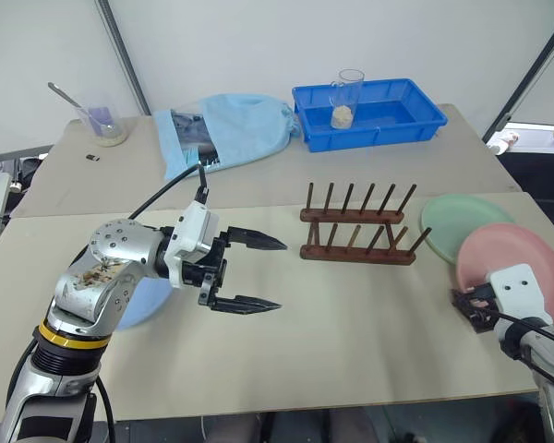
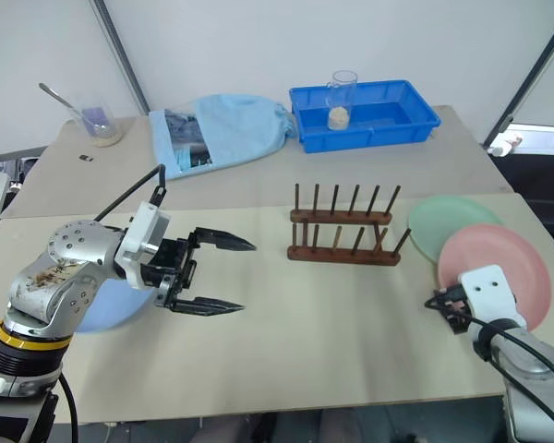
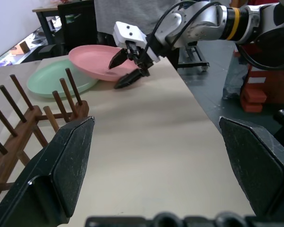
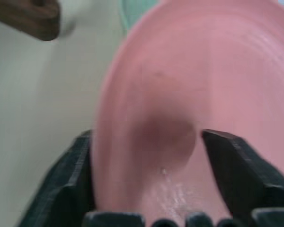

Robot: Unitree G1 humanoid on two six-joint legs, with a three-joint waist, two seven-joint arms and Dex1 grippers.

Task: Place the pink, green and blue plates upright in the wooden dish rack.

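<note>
The right claw (image 3: pixel 128 71) has its fingers apart astride the near rim of the pink plate (image 1: pixel 514 263), one above and one below, not yet clamped. That plate lies overlapping the green plate (image 1: pixel 459 220) just beyond it. The rack (image 1: pixel 355 235) stands empty between the two claws, and the left claw (image 1: pixel 263 273) hovers wide apart, the blue plate (image 1: pixel 143 303) flat behind it under its arm.

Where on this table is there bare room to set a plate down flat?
The widest bare patch is the near tabletop, bordered by the wooden dish rack, the left end effector and the pink plate. A narrower strip lies between the rack and the blue tray. The right edge is crowded: green plate, pink plate, right end effector.
</note>
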